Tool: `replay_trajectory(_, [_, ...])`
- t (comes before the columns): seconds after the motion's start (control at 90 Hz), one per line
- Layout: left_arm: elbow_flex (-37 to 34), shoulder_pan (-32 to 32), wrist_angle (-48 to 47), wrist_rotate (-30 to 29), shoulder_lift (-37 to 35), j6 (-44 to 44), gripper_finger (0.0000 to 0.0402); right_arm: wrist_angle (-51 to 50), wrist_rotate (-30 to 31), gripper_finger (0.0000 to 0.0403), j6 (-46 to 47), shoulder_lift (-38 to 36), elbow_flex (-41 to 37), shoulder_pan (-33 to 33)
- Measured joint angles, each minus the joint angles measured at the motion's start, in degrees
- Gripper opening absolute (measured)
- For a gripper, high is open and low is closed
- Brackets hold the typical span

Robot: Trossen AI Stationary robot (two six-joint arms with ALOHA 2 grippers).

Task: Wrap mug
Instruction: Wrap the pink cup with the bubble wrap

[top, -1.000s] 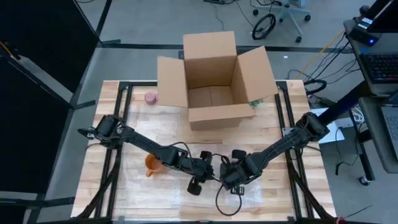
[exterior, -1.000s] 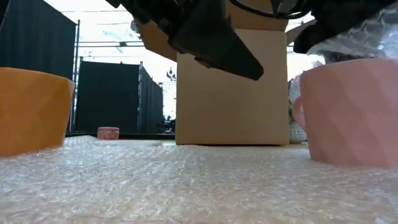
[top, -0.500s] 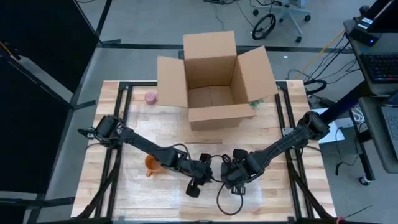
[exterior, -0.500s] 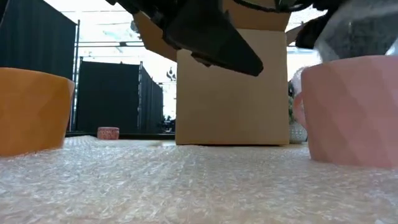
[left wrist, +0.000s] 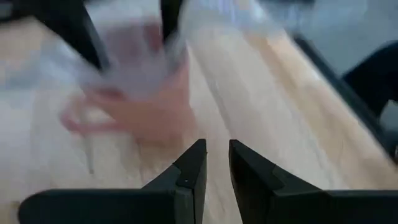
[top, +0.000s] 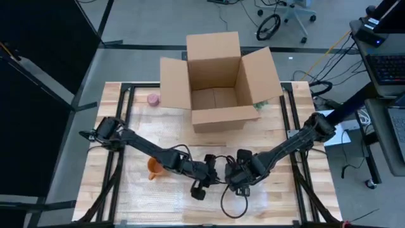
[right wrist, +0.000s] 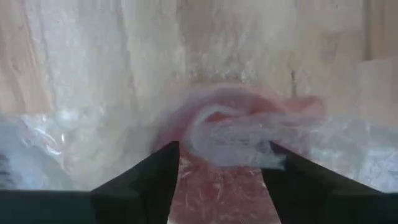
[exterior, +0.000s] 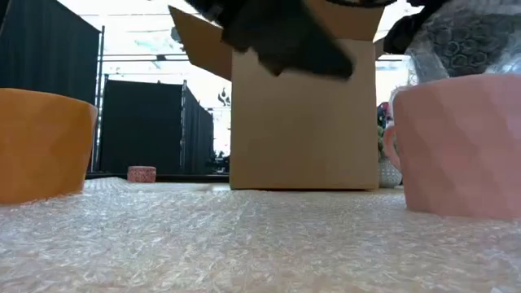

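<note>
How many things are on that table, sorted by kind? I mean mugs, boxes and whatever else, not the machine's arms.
Mugs: 2, an orange mug and a pink faceted mug.
Open brown cardboard boxes: 1.
Clear bubble wrap sheets: 1.
Small pink round objects: 1.
Small potted plants: 1.
Total: 6.

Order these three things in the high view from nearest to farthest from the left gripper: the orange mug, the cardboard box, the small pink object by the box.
From the left gripper, low on the table:
1. Orange mug, just beside the left arm, near edge.
2. Cardboard box, far side, centre.
3. Small pink object, far side, beside the box's outer flap; close to the box in rank, but slightly farther.
</note>
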Motion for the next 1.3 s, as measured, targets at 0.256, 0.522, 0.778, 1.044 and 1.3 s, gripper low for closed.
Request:
replay_trajectory(0.256, [2.74,1.17,5.84,-0.11,1.37,5.4,0.0056,1.69,2.65,0.0203,0.1,-0.15,0.2,0.57])
replay_trajectory(0.522, [2.79,3.85,16.11,1.1,7.32,4.69,0.0056,0.94,1.79,0.0203,-0.09,0.09,-0.07,0.68])
replay_trajectory(0.778, [2.85,6.05,17.39,3.57,8.9,3.26,0.0056,0.73,1.37,0.0203,-0.13,0.12,-0.15,0.53])
replay_trajectory(1.044, [2.96,6.15,17.57,4.8,10.9,2.32,0.0056,-0.85,-1.6,0.0203,-0.26,0.24,-0.24,0.32])
replay_trajectory(1.3, [2.96,6.21,16.86,4.91,11.03,2.42,0.0056,-3.89,-4.75,0.0203,0.35,0.24,1.18,0.22])
